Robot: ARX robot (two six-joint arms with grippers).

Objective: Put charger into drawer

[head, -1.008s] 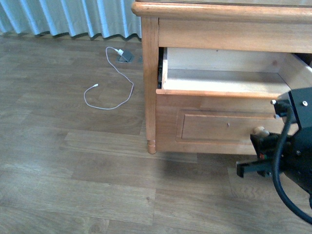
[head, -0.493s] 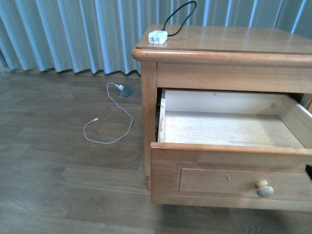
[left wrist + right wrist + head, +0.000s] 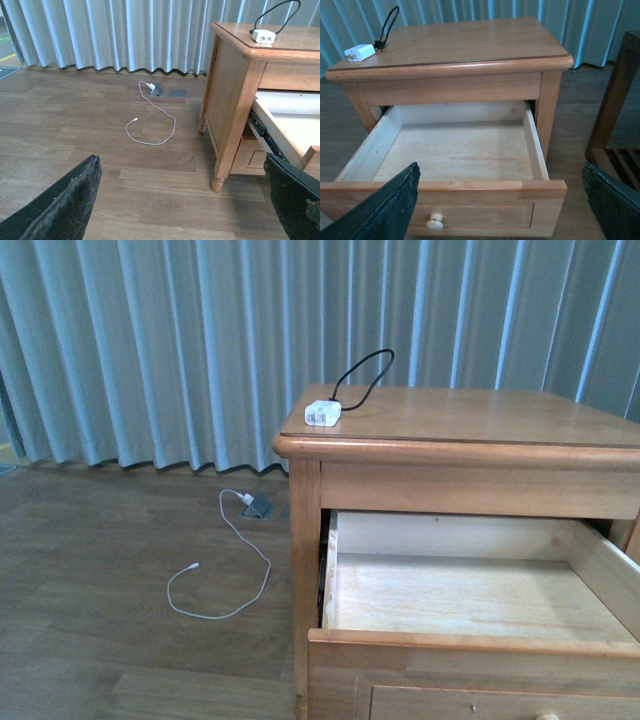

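The white charger (image 3: 323,412) lies at the near left corner of the wooden nightstand's top (image 3: 470,420), its black cable (image 3: 362,375) looping behind it. It also shows in the left wrist view (image 3: 263,35) and the right wrist view (image 3: 359,51). The drawer (image 3: 470,645) stands pulled out and empty, with a pale interior; its front and round knob (image 3: 434,222) show in the right wrist view. My left gripper (image 3: 182,200) is open over the floor, left of the nightstand. My right gripper (image 3: 500,200) is open in front of the drawer (image 3: 450,192). Neither arm shows in the front view.
A thin white cable (image 3: 225,575) lies looped on the wood floor (image 3: 110,580), running to a grey floor socket (image 3: 258,506). Blue-grey curtains (image 3: 180,350) hang behind. A second wooden piece with a slatted shelf (image 3: 615,145) stands right of the nightstand.
The front view has risen: the nightstand's top and the charger came into view, the drawer front sank partly out of frame. My right gripper, near the knob one second ago, has left the front view.
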